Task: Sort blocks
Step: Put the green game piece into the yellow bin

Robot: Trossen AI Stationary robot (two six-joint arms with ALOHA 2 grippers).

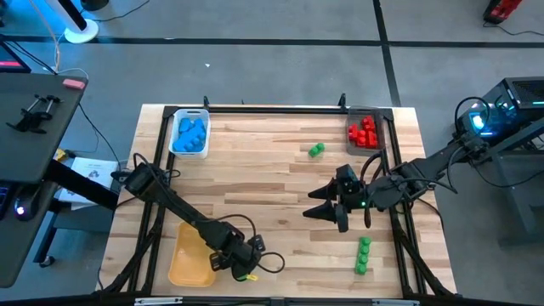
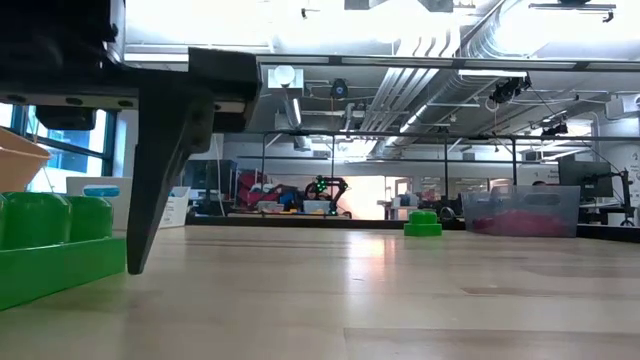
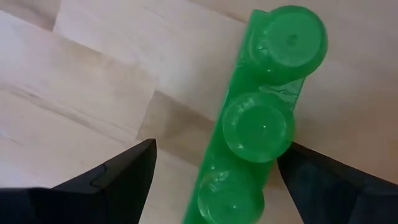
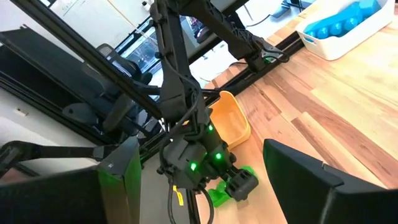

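My left gripper point(image 3: 211, 180) sits at the bottom centre of the high view, low over the wood just right of the yellow tray point(image 1: 189, 255). Fingers are apart, one on each long side of a green three-stud block point(image 3: 258, 124). No clamping yet: in the left wrist view bare table shows between the block and one finger, while the other finger is close against it. I judge this a pre-grasp straddle, set across the narrow width so that closing will pin the flat sides. The yellow tray holds nothing visible, so it is probably where green goes.

My right gripper point(image 1: 327, 212) hovers at centre right of the high view, fingers part open and holding nothing, turned towards my left arm. It looks parked clear of the left arm's work.

Below it, near the lower right edge, lies another long green block point(image 1: 363, 255). A small green block point(image 1: 316, 150) sits further up, centre right.

Farthest, along the table's top edge: blue blocks point(image 1: 190, 133) fill the white tray point(image 1: 174, 146) at upper left, and red blocks point(image 1: 363, 133) sit in the grey tray point(image 1: 379, 123) at upper right. Only the green ones remain to be sorted.
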